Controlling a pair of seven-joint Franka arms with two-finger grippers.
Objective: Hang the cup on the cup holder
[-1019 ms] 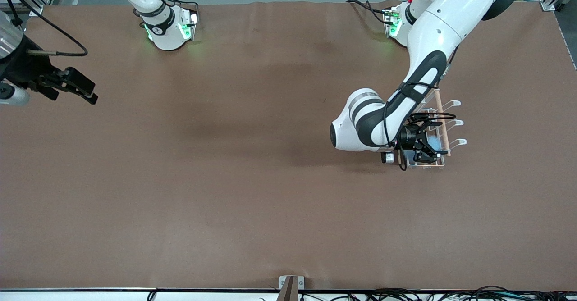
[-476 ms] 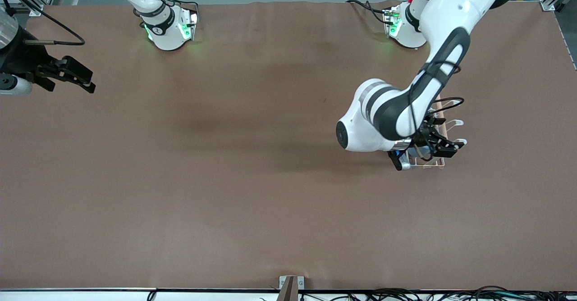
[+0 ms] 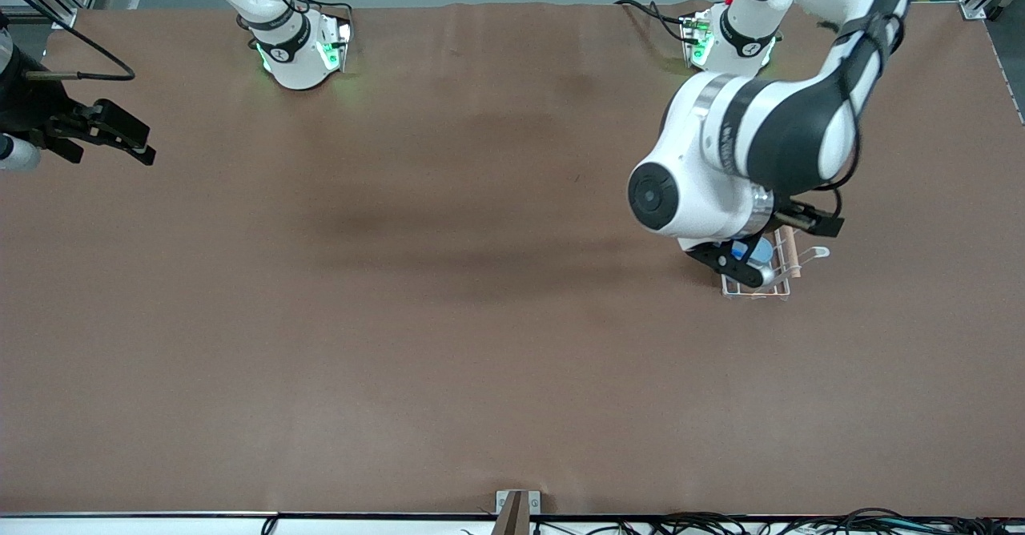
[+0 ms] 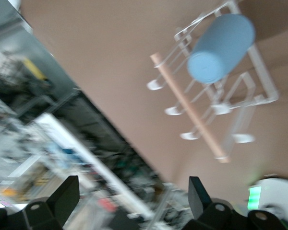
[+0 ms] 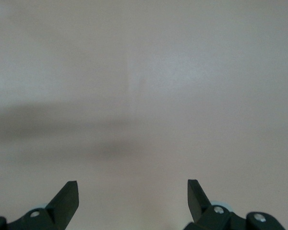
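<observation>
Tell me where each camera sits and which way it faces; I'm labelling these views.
Front view: high across the table, facing both arms, cup holder under the left gripper.
Left wrist view: looks down on the cup hung on the cup holder; open jaws show.
Right wrist view: bare table; right gripper open.
Shared: cup, holder.

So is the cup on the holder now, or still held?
On the holder: the cup sits over a prong, and the open left claw is clear of it.
</observation>
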